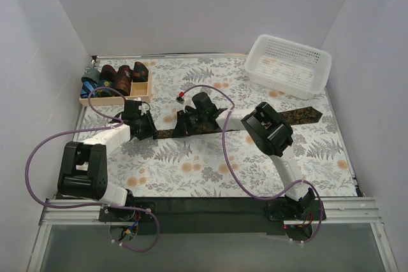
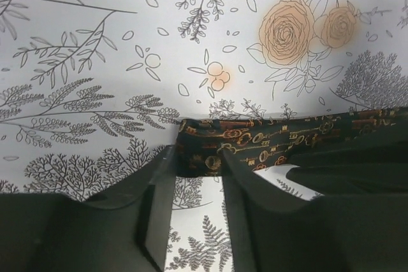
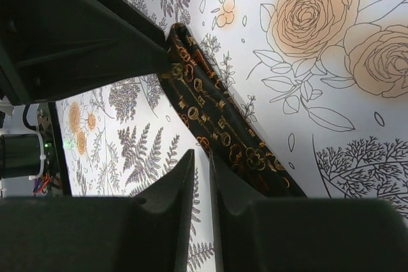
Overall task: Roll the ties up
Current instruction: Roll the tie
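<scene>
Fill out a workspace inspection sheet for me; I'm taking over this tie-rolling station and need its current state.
Surface: floral tablecloth, lying flat.
Job's things: dark patterned tie stretched across the middle, unrolled; rolled ties in the wooden tray, far left.
Clutter: white mesh basket, far right.
Grippers: left gripper has its jaws apart at the tie's narrow end; right gripper has its jaws almost together beside the tie, grip unclear.
Cables: purple cables loop off both arms.
Surroundings: plain white walls; nothing else seen.
</scene>
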